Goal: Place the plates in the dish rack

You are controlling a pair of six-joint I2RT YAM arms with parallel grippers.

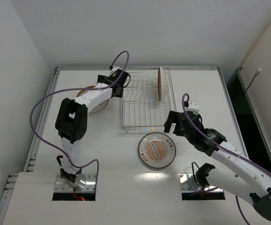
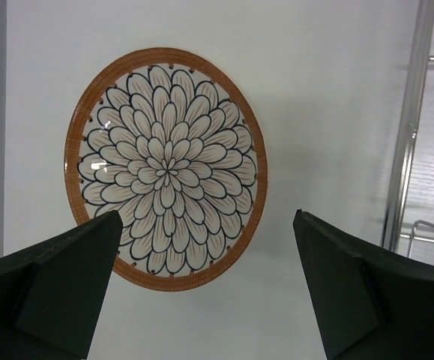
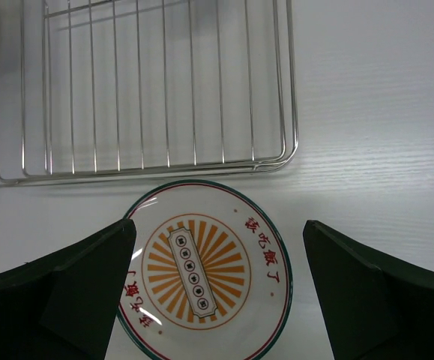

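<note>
The silver wire dish rack (image 1: 142, 105) stands at the middle back, and one plate (image 1: 161, 83) stands upright on edge in its right end. The sunburst plate (image 1: 156, 150) lies flat on the table just in front of the rack. My right gripper (image 1: 172, 124) hovers open above the plate's far right edge. In the right wrist view the plate (image 3: 205, 274) lies between the open fingers of my right gripper (image 3: 218, 225), below the rack (image 3: 157, 90). An orange-rimmed petal-pattern plate (image 1: 92, 101) lies flat left of the rack, partly under my left arm. My left gripper (image 1: 118, 84) is open above that plate's right edge; it (image 2: 208, 225) holds nothing.
Purple cables (image 1: 41, 105) loop over the left side of the table and along the right arm. The table's raised edge (image 1: 44, 112) and the white walls lie close on the left and at the back. A dark gap (image 1: 247, 108) runs beyond the right edge.
</note>
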